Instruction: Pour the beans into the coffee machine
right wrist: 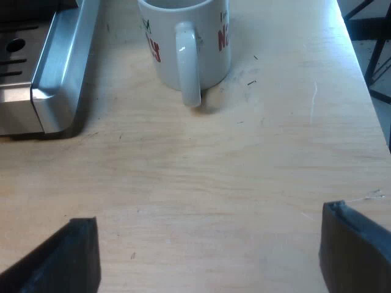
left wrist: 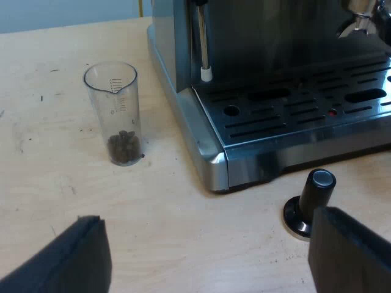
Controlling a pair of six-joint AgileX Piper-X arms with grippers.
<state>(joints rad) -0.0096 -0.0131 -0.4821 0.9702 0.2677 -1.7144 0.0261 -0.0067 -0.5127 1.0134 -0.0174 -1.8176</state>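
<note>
One glass (left wrist: 116, 110), tamper (left wrist: 308, 204), mug (right wrist: 183, 43); perhaps twelve beans (left wrist: 124, 146)

Both wrist cameras look down slantwise, close over the surface (left wrist: 177, 238), the left facing the front of the espresso machine (left wrist: 287, 116), the right its corner and a mug (right wrist: 211, 58).

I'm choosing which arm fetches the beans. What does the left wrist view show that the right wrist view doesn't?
Left wrist view adds: the measuring glass, upright with beans at its bottom, beside the espresso machine, and a black-knobbed tamper at the machine's front. Right wrist view adds: a mug. Shared: the machine's corner and the table; left end effector and right end effector both open.
</note>
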